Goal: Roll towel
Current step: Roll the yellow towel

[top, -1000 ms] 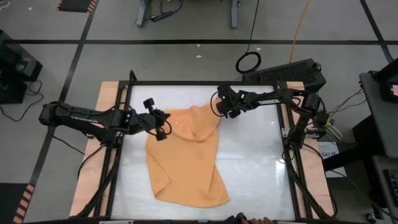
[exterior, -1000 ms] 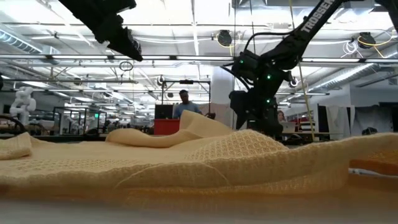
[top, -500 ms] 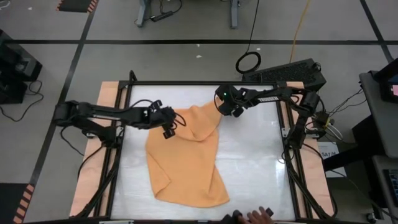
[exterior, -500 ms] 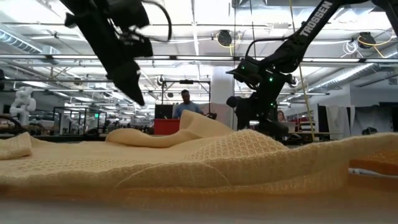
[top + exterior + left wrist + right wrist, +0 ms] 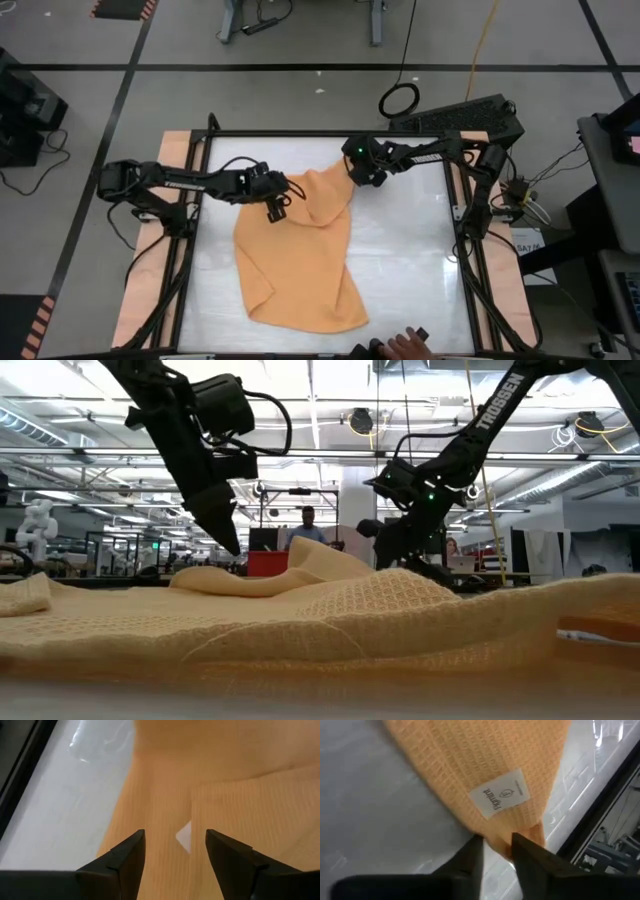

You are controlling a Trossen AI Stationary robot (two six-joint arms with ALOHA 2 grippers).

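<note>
High view: white tabletop [image 5: 400, 270] inside a dark frame, orange-tan towel [image 5: 300, 265] sprawled across the middle, crumpled and skewed, far edge bunched and folded over. Thin waffle-weave cloth, soft and limp, humped in low ridges in the low view. Left hand [image 5: 277, 205] poised over the near-left part of the far fold, fingers spread apart and empty, a small gap of bare surface showing between layers below. Right hand [image 5: 495, 851] closing on the far right corner of the towel, just beside the small white tag [image 5: 501, 798]. Likely trouble: corner slipping from such a shallow pinch, or uneven pull skewing the cloth further, giving a lopsided, loose roll. A person's hand [image 5: 405, 347] at the near edge.
</note>
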